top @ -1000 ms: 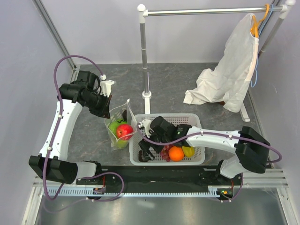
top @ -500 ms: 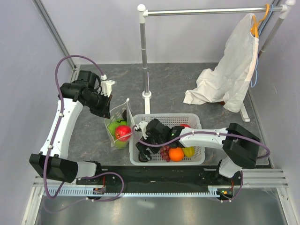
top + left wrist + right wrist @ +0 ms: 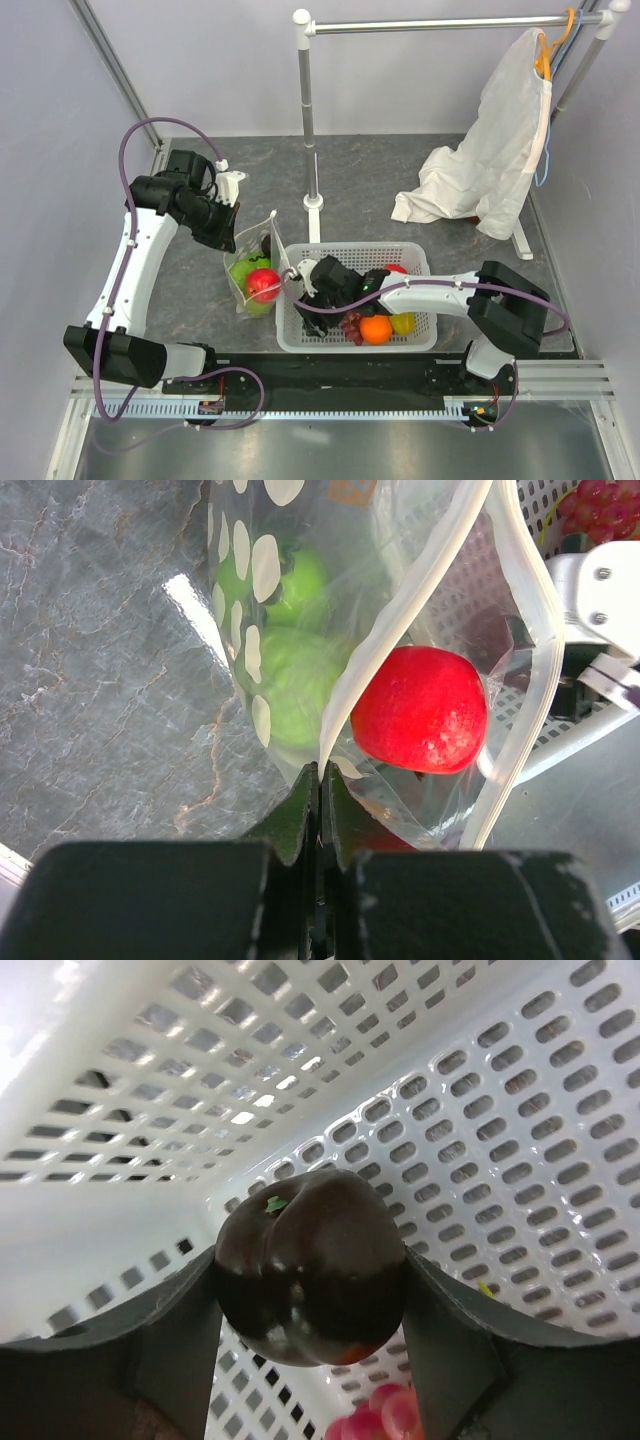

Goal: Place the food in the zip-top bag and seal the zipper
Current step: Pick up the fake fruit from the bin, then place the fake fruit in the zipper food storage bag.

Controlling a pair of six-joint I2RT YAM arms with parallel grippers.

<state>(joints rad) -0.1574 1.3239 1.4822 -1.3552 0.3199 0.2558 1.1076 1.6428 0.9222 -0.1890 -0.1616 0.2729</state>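
Observation:
The clear dotted zip-top bag (image 3: 255, 262) stands open left of the white basket. It holds a red apple (image 3: 420, 709) and green fruits (image 3: 290, 665). Its whitish zipper (image 3: 400, 630) strip runs up from the jaws in the left wrist view. My left gripper (image 3: 322, 780) is shut on the bag's rim, holding it up. My right gripper (image 3: 310, 1290) is inside the basket's left end, shut on a dark brown plum (image 3: 310, 1265). In the top view the right gripper (image 3: 312, 318) is low in the basket and the left gripper (image 3: 222, 232) is at the bag's far edge.
The white mesh basket (image 3: 400, 252) holds an orange (image 3: 376, 328), red grapes (image 3: 352, 322), a yellow piece (image 3: 402, 323) and a red piece. A metal rack pole (image 3: 311, 130) stands just behind the bag. A white garment (image 3: 480, 170) hangs at back right.
The right gripper has moved down inside the basket at its left end. The left arm and the bag have stayed in place.

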